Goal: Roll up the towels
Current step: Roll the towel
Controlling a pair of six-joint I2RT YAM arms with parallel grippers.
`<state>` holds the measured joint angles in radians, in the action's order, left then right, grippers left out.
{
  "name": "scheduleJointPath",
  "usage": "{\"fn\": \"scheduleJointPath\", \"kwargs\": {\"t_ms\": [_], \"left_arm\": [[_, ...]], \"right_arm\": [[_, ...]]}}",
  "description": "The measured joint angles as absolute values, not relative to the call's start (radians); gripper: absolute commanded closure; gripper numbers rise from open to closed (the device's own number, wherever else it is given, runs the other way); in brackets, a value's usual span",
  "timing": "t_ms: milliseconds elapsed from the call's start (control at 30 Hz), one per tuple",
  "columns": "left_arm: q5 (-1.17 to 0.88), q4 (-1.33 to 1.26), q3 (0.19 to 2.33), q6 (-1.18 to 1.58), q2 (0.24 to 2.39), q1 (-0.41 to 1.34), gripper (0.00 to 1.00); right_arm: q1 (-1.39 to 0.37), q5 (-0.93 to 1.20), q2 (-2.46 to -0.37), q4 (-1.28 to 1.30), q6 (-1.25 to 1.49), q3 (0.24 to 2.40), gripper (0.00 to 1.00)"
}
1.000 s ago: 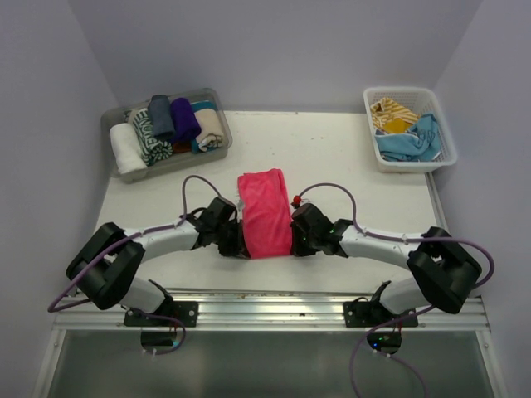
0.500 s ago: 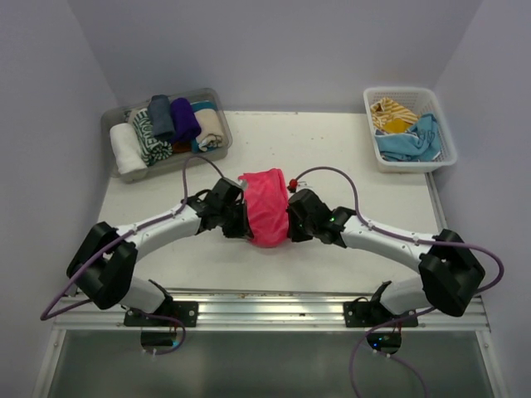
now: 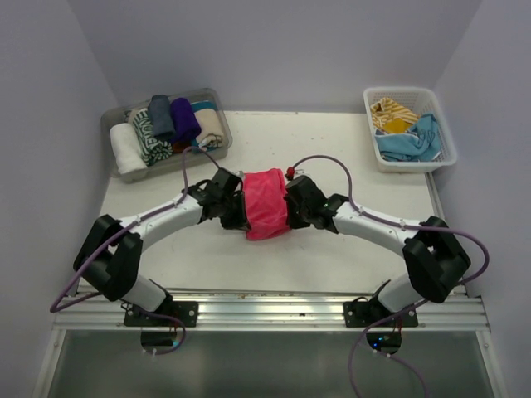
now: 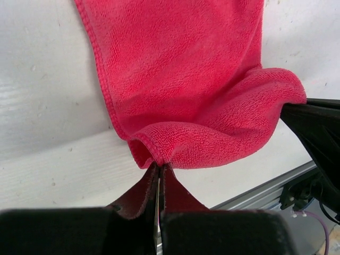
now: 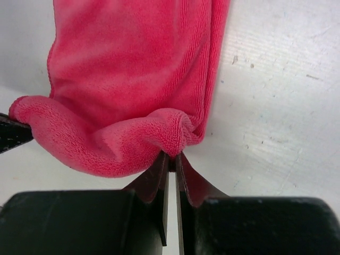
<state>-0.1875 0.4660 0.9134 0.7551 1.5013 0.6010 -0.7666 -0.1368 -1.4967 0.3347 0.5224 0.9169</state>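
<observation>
Rolling entry, first turn in progress.

- Surface [image 3: 357,157]: white and flat. It carries the one item being worked.
- Left arm [image 3: 158,224] and right arm [image 3: 373,228]: within the last second both have swung forward from their bases, taking the jaws with them.
- Hot pink towel [image 3: 265,203]: sits between the two sets of jaws, with most of it flat on the surface beyond them.
  - A second ago it stretched further back toward the bases. Now its near edge is lifted and carried forward over the flat part, so its outline from above is shorter.
  - Judgement: the roll has started but is no more than a loose first fold, and the bulk of the cloth has yet to be wound.
  - Its long axis runs straight away from the jaws, and the free end points to the far side.
  - The fold line lies crosswise, from one set of jaws to the other.
- Lifted edge [image 4: 212,143]: a soft, sagging hump, held up only at its two corners.
- Left jaws: pinched tight on the left corner of that edge.
- Right jaws: nearly closed, gripping the right corner.
</observation>
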Motion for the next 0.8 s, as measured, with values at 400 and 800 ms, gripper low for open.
{"fn": "scheduleJointPath", "kwargs": {"t_ms": [400, 800], "left_arm": [[-0.17, 0.467, 1.019, 0.737, 1.653, 0.537, 1.0], [-0.088, 0.517, 1.131, 0.715, 1.675, 0.511, 0.65]], "right_arm": [[-0.731, -0.13, -1.663, 0.318, 0.485, 1.065, 0.98], [-0.698, -0.123, -1.712, 0.319, 0.478, 1.122, 0.46]]}}
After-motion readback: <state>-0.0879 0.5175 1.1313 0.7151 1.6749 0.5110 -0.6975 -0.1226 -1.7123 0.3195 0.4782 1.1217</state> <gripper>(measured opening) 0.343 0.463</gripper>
